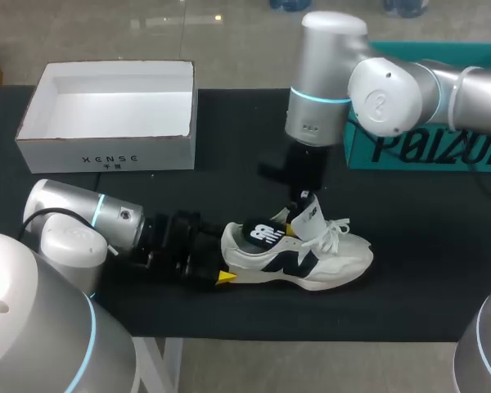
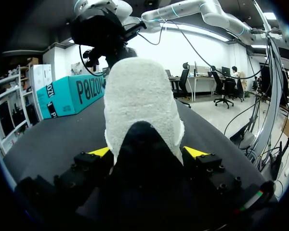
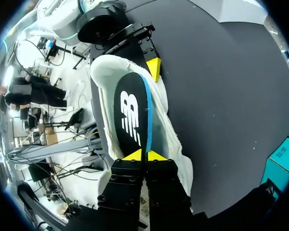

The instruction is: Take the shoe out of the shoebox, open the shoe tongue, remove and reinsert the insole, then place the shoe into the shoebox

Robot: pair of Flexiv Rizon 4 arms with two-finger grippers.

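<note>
Pinched thinly on the insole, the right gripper may lose it; the left gripper clamps the sneaker at 9 o'clock.

The table is covered by a black, matte cloth that runs flat to the near edge. Three items rest directly on it. An open white shoebox stands at the far left, upright on its base, its printed long wall facing the near edge. A teal box with dark lettering stands at the far right and passes out of the head view at that side. A white shoe with dark side markings and white laces stands on its sole at the near middle, heel to the left, toe to the right, well apart from both boxes.
</note>
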